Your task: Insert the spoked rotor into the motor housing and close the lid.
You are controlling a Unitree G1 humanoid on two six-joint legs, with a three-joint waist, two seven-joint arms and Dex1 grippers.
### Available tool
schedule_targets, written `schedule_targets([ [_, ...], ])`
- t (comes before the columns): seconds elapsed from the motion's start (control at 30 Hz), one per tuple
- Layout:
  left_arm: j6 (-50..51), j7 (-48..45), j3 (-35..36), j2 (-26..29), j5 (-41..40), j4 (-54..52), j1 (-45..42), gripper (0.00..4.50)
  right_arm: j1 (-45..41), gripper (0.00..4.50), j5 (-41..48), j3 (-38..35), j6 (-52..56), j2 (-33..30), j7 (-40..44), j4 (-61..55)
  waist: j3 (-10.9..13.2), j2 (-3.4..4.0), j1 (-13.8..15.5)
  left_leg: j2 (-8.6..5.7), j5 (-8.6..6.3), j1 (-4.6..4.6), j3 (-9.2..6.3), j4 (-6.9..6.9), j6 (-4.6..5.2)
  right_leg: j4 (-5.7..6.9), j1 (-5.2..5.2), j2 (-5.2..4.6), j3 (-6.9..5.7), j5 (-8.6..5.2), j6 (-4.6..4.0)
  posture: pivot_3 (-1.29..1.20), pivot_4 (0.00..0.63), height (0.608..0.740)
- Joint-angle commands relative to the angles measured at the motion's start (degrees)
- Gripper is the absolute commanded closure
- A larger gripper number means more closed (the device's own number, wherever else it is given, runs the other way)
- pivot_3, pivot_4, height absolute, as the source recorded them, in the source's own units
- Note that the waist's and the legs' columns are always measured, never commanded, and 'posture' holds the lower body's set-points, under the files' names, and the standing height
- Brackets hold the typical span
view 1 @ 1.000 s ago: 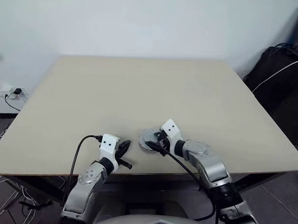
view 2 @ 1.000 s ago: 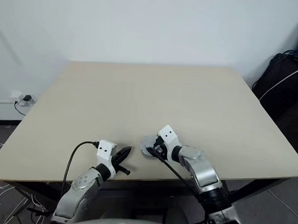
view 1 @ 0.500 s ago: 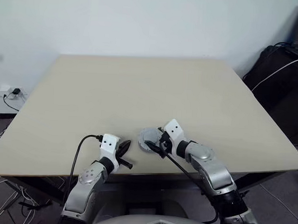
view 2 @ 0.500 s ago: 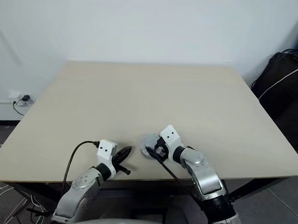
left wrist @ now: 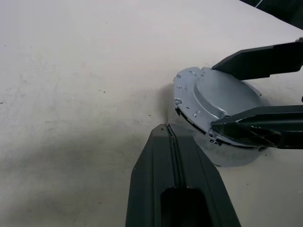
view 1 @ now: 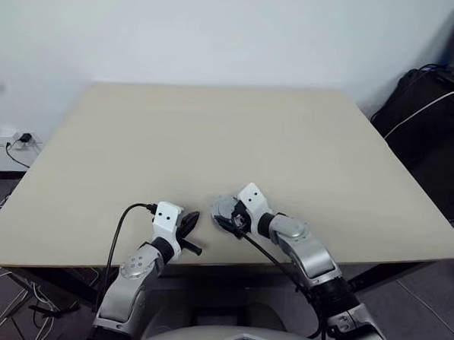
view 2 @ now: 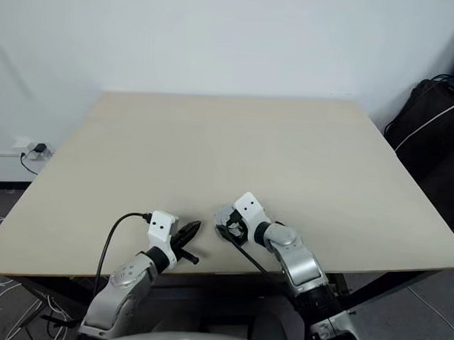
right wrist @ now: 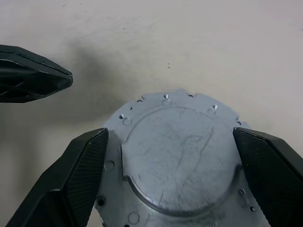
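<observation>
The lid [right wrist: 177,156], a silvery-grey disc with its smooth face up and a holed flange, lies near the table's front edge [view 1: 223,208]. A dark rim shows under its flange [left wrist: 189,120]. The motor housing and the spoked rotor are hidden beneath it. My right gripper [right wrist: 169,137] is open, one black finger [right wrist: 85,165] on each side of the lid; whether they touch it I cannot tell. My left gripper [left wrist: 166,128] is shut and empty, its tip a little above the table just left of the lid [view 1: 192,218].
The beige table [view 1: 214,131] stretches far ahead and to both sides. Its front edge [view 1: 70,259] runs just behind my grippers. Dark bags and cables [view 1: 432,104] sit off the table's right side, and a wall socket [view 1: 19,138] is on the left.
My right wrist has turned a little and edged left over the lid. The left arm and the lid have not moved.
</observation>
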Motion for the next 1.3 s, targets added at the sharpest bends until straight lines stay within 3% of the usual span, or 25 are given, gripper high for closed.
schedule_targets([
  [0.03, -0.3, 0.29, 0.24, 0.0, -0.26, -2.58, -0.24, 4.5, -0.45, 0.93, -0.14, -0.29, -0.44, -0.34, 0.36, -0.6, 0.0, 0.0, -0.03, 0.0, 0.0, 0.0, 0.0, 0.0, 0.0, 0.0, 0.0, 0.0, 0.0, 0.0, 0.0, 0.0, 0.0, 0.74],
  [0.07, -0.3, 0.33, 0.26, 0.02, -0.26, -2.62, -0.19, 4.5, -0.35, 1.26, -0.08, -0.3, -0.21, -0.61, 0.58, -0.95, 0.0, 0.0, -0.05, 0.0, 0.0, 0.01, 0.0, 0.0, 0.0, 0.0, 0.0, 0.01, 0.0, 0.0, 0.0, 0.0, 0.0, 0.74],
  [0.1, -0.28, 0.37, 0.29, 0.02, -0.29, -2.64, -0.16, 4.5, -0.27, 1.28, -0.02, -0.3, 0.08, -0.88, 0.8, -1.31, 0.0, 0.01, -0.05, 0.0, 0.0, 0.01, 0.0, 0.0, 0.0, 0.0, 0.0, 0.01, 0.0, -0.01, 0.0, 0.0, 0.0, 0.74],
  [0.4, -0.14, 0.22, 0.1, 0.02, -0.39, -2.48, -0.42, 4.5, -2.07, 1.28, 1.9, -0.83, 6.91, -3.69, 3.91, -3.72, 0.0, 0.01, 0.09, -0.01, -0.03, 0.0, -0.01, -0.01, 0.04, -0.01, 0.01, -0.01, -0.01, -0.03, 0.02, 0.0, 0.0, 0.74],
  [0.8, -0.29, 0.46, 0.22, -0.14, -0.42, -2.56, -0.06, 4.5, -2.55, 1.28, 0.14, -0.01, 5.96, -2.24, 0.49, -3.0, 0.0, 0.01, 0.27, -0.01, -0.03, 0.0, -0.02, -0.01, 0.03, -0.02, 0.01, -0.02, -0.03, -0.05, 0.03, 0.0, 0.0, 0.74],
  [1.3, -0.07, 0.17, 0.1, 0.17, -0.32, -2.5, -0.51, 4.5, -3.74, 1.28, -1.29, 2.48, 8.82, -4.16, 2.09, -2.64, 0.01, 0.0, 0.21, -0.01, -0.04, 0.0, -0.02, -0.01, 0.03, -0.03, 0.01, -0.02, -0.03, -0.05, 0.04, 0.0, 0.0, 0.74],
])
